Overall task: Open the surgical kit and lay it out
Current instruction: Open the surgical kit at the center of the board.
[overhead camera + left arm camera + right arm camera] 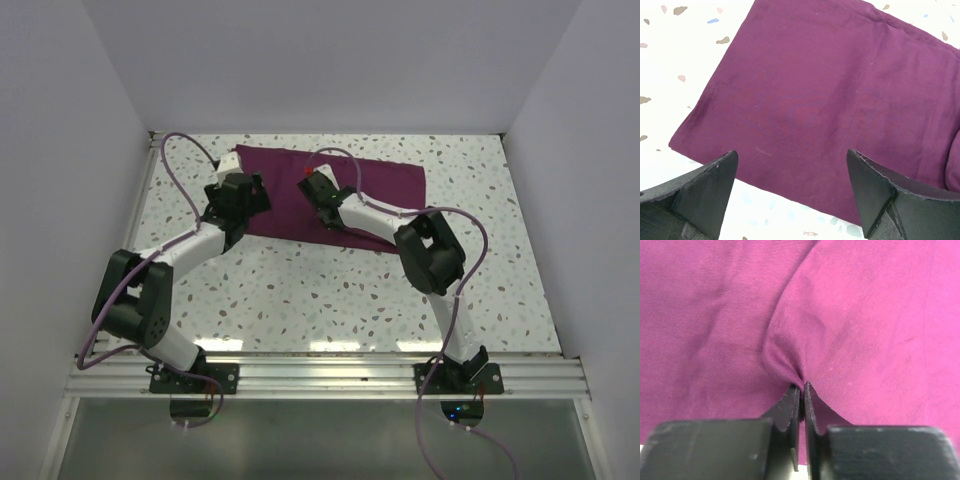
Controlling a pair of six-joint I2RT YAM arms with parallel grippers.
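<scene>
The surgical kit lies as a closed, flat bundle of dark maroon cloth on the speckled surface, toward the 12 o'clock side in the top view. Its long axis runs from about 9 o'clock to 3 o'clock, with the 3 o'clock end tipped slightly nearer the arm bases. The 9 o'clock end is the wider one and the 3 o'clock end is shorter. Only cloth shows, and whatever is inside is covered.

The left gripper hangs at the 9 o'clock end of the kit with its jaws wide apart and nothing between them. In the left wrist view, one corner of the cloth sits at about 8 o'clock. From there the near edge slants down toward 5 o'clock, passing between the two dark fingers. A soft ridge crosses the fabric from 12 o'clock to 3 o'clock. The fingertips do not touch the cloth.

The right gripper is down on the kit near its middle, a little toward the 9 o'clock side. Its jaws are pressed together on a pinch of the maroon cloth. In the right wrist view, the fabric gathers at the fingertips into a raised fold. That fold swells away toward 12 and 1 o'clock, while the cloth at 9 o'clock stays flat.
</scene>
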